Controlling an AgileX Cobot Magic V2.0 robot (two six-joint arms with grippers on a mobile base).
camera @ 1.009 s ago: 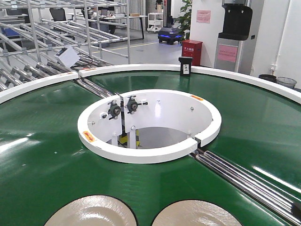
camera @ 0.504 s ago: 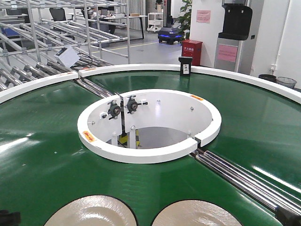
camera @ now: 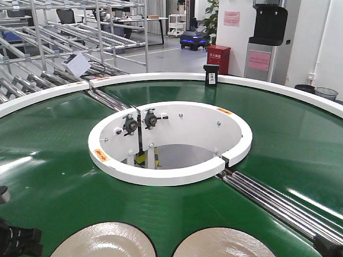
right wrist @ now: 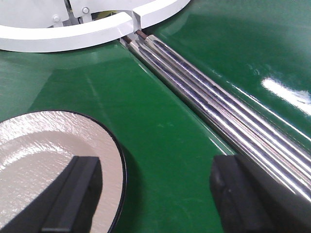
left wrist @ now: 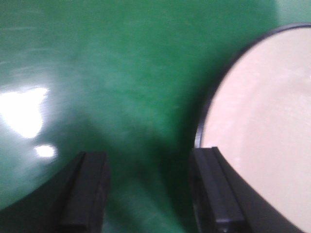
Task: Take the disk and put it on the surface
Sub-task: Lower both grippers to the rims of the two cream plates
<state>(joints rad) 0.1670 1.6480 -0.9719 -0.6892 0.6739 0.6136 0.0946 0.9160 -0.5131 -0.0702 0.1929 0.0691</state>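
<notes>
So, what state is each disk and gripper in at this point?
left disk: lying flat on the green belt, not gripped.
right disk: lying flat on the belt, not gripped.
left gripper: open, empty, at the left disk's rim.
right gripper: open, empty, held up to the right of the right disk.

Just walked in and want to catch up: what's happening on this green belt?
Two cream round disks with dark rims lie flat on the green ring-shaped conveyor belt. The left gripper, open, hovers over the belt beside the left disk. The right gripper, also open, is held up to the right of the right disk. Neither disk is gripped yet.
</notes>
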